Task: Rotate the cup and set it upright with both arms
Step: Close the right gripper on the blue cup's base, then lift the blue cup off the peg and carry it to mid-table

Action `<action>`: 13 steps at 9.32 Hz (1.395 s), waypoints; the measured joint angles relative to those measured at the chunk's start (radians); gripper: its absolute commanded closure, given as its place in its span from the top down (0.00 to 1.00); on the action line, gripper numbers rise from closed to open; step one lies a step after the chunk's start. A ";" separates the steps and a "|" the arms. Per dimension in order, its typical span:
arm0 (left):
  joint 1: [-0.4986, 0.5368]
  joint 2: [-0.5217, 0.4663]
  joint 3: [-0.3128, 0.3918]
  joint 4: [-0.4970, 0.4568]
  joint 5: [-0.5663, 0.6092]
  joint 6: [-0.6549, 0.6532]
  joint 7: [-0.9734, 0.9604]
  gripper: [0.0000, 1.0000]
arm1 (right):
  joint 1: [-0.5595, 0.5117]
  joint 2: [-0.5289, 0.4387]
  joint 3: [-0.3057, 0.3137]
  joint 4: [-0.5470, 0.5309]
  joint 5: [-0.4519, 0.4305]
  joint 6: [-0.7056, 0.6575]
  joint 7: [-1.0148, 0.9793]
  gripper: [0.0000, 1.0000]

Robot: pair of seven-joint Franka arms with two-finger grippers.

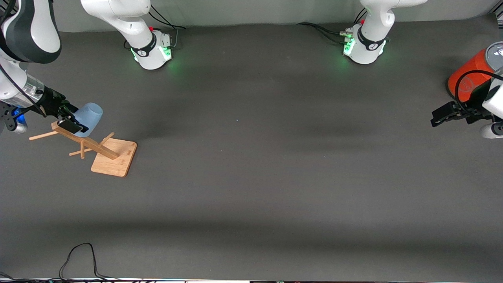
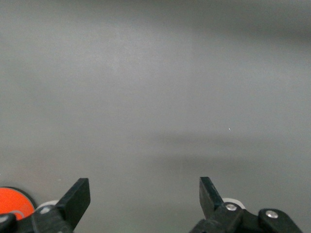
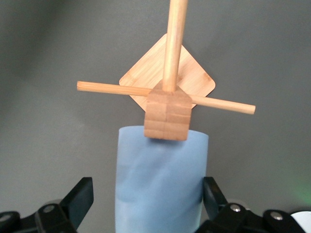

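Dark grey matting covers the table (image 1: 251, 188) where two white arms work from green-lit bases. At the right arm's end stands a wooden rack (image 1: 103, 150): a square base, a post and thin cross pegs. The cup (image 1: 89, 118), a pale blue tumbler, hangs at the top of that rack, seemingly slipped over a peg with its rounded bottom pointing up and toward the table's middle, so it has to come off and be turned before it can stand. The right gripper (image 1: 70, 122) is at the cup beside the post's top. In the right wrist view its fingers (image 3: 80, 196) sit on either side of the cup's wall (image 3: 160, 184), wide open, not gripping it. The post's square block (image 3: 167, 115) overlaps the cup there, and the pegs cross over the base.

The left arm waits at its own end of the table. The left gripper (image 1: 446, 114) hovers by an orange-red can (image 1: 469, 76), its fingers (image 2: 77, 196) spread wide on nothing, likely ready to receive the cup in a handover. Uprighting has not begun.
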 measured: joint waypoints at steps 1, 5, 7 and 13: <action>0.000 0.000 0.000 0.000 0.000 0.000 0.000 1.00 | 0.000 0.004 0.000 -0.005 0.000 0.005 0.001 1.00; 0.000 0.000 0.000 0.000 0.000 0.000 0.000 1.00 | 0.000 0.012 0.000 -0.009 0.000 0.013 0.002 0.65; 0.000 0.000 0.000 0.000 0.000 0.000 0.000 1.00 | 0.000 0.012 0.000 -0.009 0.001 0.013 0.002 0.64; 0.000 0.000 0.000 0.000 0.000 0.000 0.000 1.00 | 0.066 -0.063 0.002 -0.003 0.003 -0.083 0.090 0.63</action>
